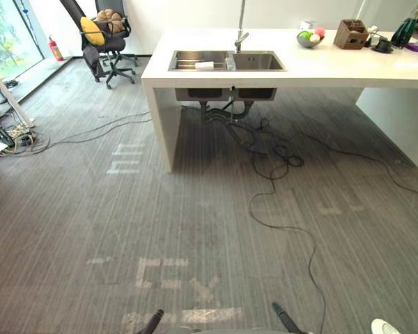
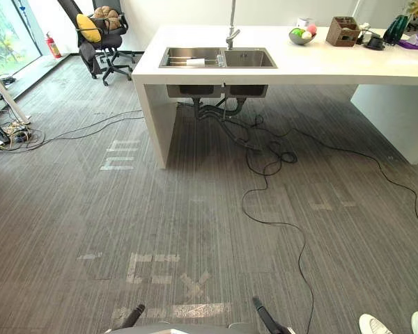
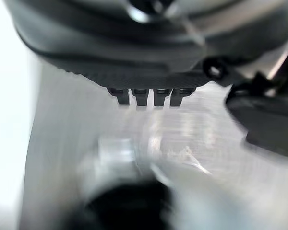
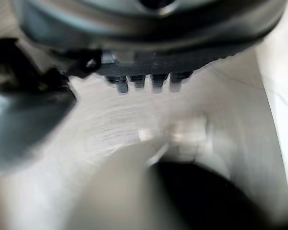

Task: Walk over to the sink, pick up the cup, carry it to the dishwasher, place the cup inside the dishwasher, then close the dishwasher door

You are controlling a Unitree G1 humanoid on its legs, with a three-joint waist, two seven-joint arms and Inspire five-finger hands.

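A steel double sink (image 1: 226,61) is set into a white counter (image 1: 299,66) across the room, with a tall tap (image 1: 240,35) behind it. A small white object (image 1: 204,65) lies in the sink's left basin; I cannot tell whether it is the cup. My left hand (image 3: 149,72) hangs over the grey floor with its fingers (image 3: 144,96) straight and nothing in them. My right hand (image 4: 149,62) hangs the same way, fingers (image 4: 144,81) straight and empty. Both are far from the sink.
Black cables (image 1: 272,160) trail from under the sink over the grey floor. An office chair (image 1: 104,42) with a yellow cushion stands at the back left. A fruit bowl (image 1: 308,38) and a wooden box (image 1: 351,33) sit on the counter. A person's white shoes (image 2: 376,325) show nearby.
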